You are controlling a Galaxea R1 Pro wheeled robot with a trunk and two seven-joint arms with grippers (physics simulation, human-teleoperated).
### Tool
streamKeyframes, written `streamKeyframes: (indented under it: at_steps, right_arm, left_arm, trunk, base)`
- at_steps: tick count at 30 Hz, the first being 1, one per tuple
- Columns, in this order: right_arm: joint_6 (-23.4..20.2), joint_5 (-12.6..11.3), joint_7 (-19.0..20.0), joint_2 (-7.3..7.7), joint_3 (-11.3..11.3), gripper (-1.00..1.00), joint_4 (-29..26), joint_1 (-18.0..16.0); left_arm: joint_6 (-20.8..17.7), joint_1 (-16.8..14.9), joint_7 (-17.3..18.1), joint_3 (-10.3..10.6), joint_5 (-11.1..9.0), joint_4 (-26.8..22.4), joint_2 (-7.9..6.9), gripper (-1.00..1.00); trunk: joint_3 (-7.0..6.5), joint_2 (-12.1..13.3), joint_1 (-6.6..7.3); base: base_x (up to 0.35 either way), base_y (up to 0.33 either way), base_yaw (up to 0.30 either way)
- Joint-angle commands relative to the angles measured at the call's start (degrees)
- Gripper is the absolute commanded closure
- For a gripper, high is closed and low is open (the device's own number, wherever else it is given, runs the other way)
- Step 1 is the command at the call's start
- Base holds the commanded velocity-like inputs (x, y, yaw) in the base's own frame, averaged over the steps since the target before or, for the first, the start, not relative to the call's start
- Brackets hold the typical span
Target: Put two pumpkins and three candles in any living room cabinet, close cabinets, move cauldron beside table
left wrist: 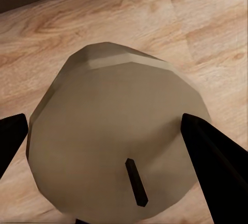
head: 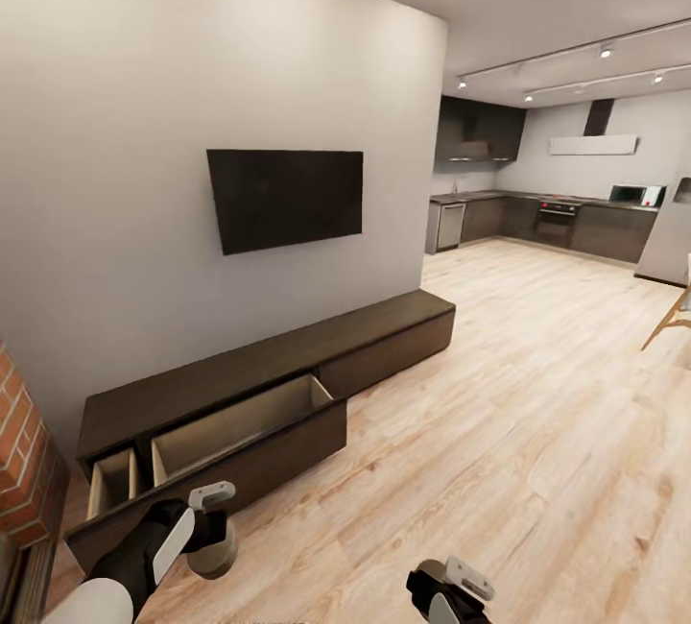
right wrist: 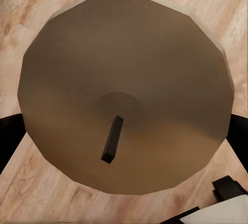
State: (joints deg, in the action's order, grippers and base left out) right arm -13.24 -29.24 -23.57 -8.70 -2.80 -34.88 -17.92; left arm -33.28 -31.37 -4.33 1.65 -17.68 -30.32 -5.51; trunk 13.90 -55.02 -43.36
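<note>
The cabinet [head: 288,360] runs low along the wall under the TV. Two of its drawers stand pulled out at its left end, a narrow one [head: 112,482] and a wide one [head: 240,424], both showing pale insides. My left gripper [head: 215,536] hangs just in front of them, shut on a beige candle [head: 213,555]. In the left wrist view that candle [left wrist: 113,125] sits between the dark fingers [left wrist: 217,157], wick up. My right gripper [head: 449,595] is low over the floor, shut on a second candle [right wrist: 124,79]. The pumpkins, cauldron and table are out of view.
A red brick fireplace edge [head: 19,456] stands at the left beside the cabinet. A dark TV [head: 286,197] hangs on the wall. Wood floor [head: 499,432] stretches right toward a kitchen [head: 547,216]. A chair leg [head: 669,319] shows at the right edge.
</note>
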Motion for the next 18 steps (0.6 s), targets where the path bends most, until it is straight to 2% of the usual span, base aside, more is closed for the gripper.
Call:
streamKeyframes:
  at_steps: [1,6,7,9,13,18]
  right_arm:
    - [-0.01,0.06,0.03,0.00,-0.04,1.00,-0.01,0.00]
    - [0.37,0.18,0.13,0.06,-1.85,1.00,-0.14,0.00]
    - [0.38,0.16,-0.02,0.03,-5.11,1.00,-0.15,0.00]
    - [0.57,0.11,0.00,0.11,-6.35,1.00,-0.17,0.00]
    - [0.61,0.02,0.16,0.20,-6.65,1.00,-0.18,0.00]
    - [0.29,0.09,-0.04,0.10,-6.85,1.00,-0.17,0.00]
  left_arm:
    - [0.01,0.00,0.00,0.04,0.02,0.00,0.02,1.00]
    - [0.05,0.00,0.00,0.10,0.01,0.00,0.06,1.00]
    - [0.02,0.00,0.00,0.11,0.08,0.00,0.06,1.00]
    - [0.02,0.00,0.01,0.14,0.09,0.00,0.06,1.00]
    - [0.01,0.00,0.02,0.15,0.17,0.00,0.06,1.00]
    - [0.06,0.00,0.03,0.14,0.25,0.00,0.12,1.00]
  trunk:
    - [-0.15,0.41,0.23]
    - [-0.91,2.42,1.33]
    - [-1.08,2.82,1.55]
    - [-1.44,3.62,1.98]
    - [-1.44,3.62,1.98]
    - [-1.40,3.62,1.98]
  base:
    - [0.000,0.000,0.274]
    - [0.000,0.000,0.119]
    - [0.000,0.000,0.007]
    - [0.000,0.000,0.003]
    - [0.000,0.000,0.020]
    - [0.000,-0.059,0.229]
